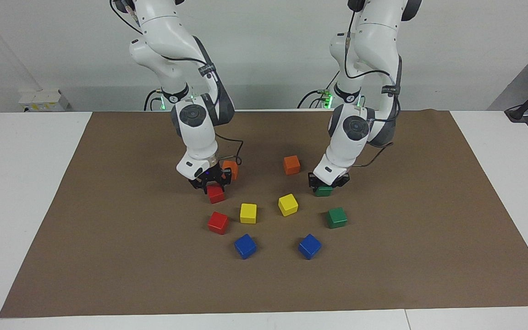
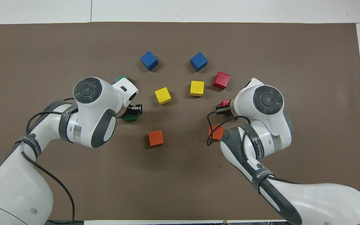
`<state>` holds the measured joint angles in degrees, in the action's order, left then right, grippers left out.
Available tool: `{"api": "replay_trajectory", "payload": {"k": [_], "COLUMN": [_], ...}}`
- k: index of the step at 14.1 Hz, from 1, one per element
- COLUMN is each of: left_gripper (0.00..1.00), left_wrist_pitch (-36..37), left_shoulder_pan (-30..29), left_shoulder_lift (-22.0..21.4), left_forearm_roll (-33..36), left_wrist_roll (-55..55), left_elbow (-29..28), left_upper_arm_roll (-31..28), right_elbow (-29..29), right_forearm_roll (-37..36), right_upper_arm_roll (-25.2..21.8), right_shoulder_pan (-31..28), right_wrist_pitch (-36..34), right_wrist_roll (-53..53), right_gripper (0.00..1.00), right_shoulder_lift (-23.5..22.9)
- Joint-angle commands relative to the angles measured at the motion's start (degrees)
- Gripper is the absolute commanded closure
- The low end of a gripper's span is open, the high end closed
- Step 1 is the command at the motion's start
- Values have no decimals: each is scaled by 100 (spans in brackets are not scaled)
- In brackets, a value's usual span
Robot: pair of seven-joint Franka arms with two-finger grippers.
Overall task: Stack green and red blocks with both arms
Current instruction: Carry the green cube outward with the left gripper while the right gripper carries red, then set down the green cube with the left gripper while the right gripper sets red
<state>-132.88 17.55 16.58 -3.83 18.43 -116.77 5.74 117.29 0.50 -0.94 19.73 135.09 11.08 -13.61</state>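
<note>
My left gripper (image 1: 324, 182) is down at the mat and shut on a green block (image 1: 323, 191) that rests on the mat; in the overhead view this green block (image 2: 130, 118) peeks out beside the left gripper (image 2: 133, 110). The second green block (image 1: 337, 217) lies free, farther from the robots, and is partly hidden under the left arm (image 2: 122, 78). My right gripper (image 1: 210, 183) is shut on a red block (image 1: 216, 195), which is also on the mat and seen from above as a red block (image 2: 224, 103) at the right gripper (image 2: 221, 108). The other red block (image 1: 218, 222) lies farther out.
Two yellow cubes (image 1: 248, 213) (image 1: 288, 204) sit between the grippers. Two blue cubes (image 1: 245, 246) (image 1: 309, 246) lie farthest from the robots. Two orange cubes (image 1: 291, 165) (image 1: 231, 168) lie nearest to the robots, the second one close to the right wrist. A brown mat (image 1: 108, 256) covers the table.
</note>
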Motion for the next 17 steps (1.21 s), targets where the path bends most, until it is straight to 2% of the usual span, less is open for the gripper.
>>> {"api": "replay_trajectory", "payload": {"k": [1,2,4,7,9,13,17], "left_gripper": [100,100,100,100,100,100,100], "left_wrist_pitch": [515,805,1132,1098,1002,-43,-220], "left_shoulder_pan": [-530,-881,-1645,-2736,-3221,-3530,-3653], "left_shoulder_lift": [-531,-698,-892,-928,-972,-1069,-981], "left_forearm_roll": [5,5,5,5,5,5,-4], "left_wrist_roll": [-372,-741,-1758,-3131,-3826,-4136,-4322], "left_elbow": [-30,-30,-39,-126,-284,-1066,-1102], "left_upper_arm_roll": [-91,-91,-91,-91,-91,-108,-109], "right_elbow": [-1169,-1347,-1305,-1068,-988,-673,-522], "right_forearm_roll": [-14,-6,-6,-76,-85,-94,-94], "right_upper_arm_roll": [6,6,6,-12,-12,-12,-12], "right_shoulder_pan": [-836,-1162,-1620,-2043,-2079,-2123,-2184], "right_wrist_pitch": [-1140,-1203,-1090,-888,-792,-449,-36], "right_wrist_roll": [-1121,-1543,-1819,-1785,-1602,-1433,-1433], "right_gripper": [100,100,100,100,100,100,100], "right_shoulder_lift": [34,16,-28,7,-45,-89,-282]}}
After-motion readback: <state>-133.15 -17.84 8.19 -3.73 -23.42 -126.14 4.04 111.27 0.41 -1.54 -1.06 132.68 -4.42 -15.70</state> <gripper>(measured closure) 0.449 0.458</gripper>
